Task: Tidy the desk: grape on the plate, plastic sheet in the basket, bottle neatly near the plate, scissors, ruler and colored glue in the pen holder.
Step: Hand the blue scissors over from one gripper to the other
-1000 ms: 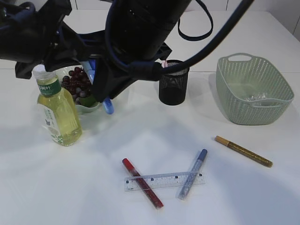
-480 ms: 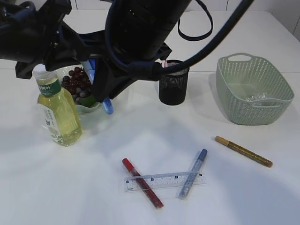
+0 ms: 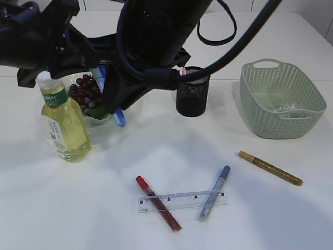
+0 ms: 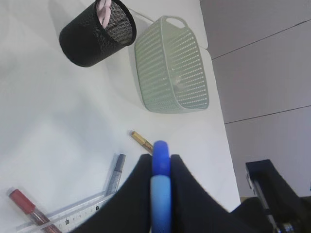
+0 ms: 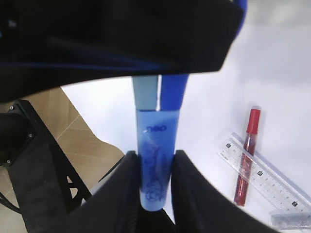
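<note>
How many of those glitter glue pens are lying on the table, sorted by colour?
Red glue pen: 1
Blue glue pen: 1
Gold glue pen: 1
Total: 3

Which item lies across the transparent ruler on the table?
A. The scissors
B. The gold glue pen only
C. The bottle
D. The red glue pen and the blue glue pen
D: in the exterior view the red glue pen and the blue glue pen both cross the ruler, while the gold glue pen lies apart to the right.
</note>
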Robot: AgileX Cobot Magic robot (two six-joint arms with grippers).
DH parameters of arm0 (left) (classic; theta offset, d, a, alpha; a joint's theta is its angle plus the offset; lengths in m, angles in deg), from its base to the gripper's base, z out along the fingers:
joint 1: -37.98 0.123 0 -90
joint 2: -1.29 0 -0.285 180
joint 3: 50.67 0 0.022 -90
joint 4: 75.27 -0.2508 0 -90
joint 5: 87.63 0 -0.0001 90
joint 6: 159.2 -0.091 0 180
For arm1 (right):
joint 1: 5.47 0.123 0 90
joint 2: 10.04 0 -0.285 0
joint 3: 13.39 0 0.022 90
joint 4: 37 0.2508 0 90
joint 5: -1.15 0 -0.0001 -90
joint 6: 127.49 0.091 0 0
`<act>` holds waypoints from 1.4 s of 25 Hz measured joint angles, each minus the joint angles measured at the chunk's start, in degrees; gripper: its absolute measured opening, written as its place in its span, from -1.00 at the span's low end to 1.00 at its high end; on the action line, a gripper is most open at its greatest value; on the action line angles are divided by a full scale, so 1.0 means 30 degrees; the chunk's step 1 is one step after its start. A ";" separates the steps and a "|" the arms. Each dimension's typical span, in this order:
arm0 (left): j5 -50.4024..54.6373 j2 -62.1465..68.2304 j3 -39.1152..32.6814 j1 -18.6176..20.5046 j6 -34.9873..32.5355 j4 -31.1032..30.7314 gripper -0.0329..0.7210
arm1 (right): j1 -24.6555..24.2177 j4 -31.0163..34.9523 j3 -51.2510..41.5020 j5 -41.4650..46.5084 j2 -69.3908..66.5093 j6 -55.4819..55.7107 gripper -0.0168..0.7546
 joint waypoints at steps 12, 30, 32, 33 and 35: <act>0.0000 0.0056 0.0000 0.0000 0.0000 -0.0077 -0.78 | 0.0000 0.0013 0.0000 0.0000 0.0000 -0.0037 -0.26; -0.0189 0.0056 0.0000 0.0000 0.0000 -0.0644 -0.78 | 0.0000 0.0013 0.0000 0.0000 0.0000 -0.0067 -0.23; -0.0372 0.0056 0.0000 0.0000 0.0000 -0.0658 -0.78 | 0.0000 0.0013 0.0000 0.0000 0.0000 -0.0067 -0.23; -0.0419 0.0056 0.0000 0.0000 0.0000 -0.0689 -0.78 | 0.0000 0.0013 0.0000 0.0000 0.0000 -0.0067 -0.23; -0.0464 0.0056 0.0000 0.0000 0.0000 -0.0762 -0.78 | 0.0000 -0.0144 0.0000 0.0000 0.0000 -0.0067 -0.23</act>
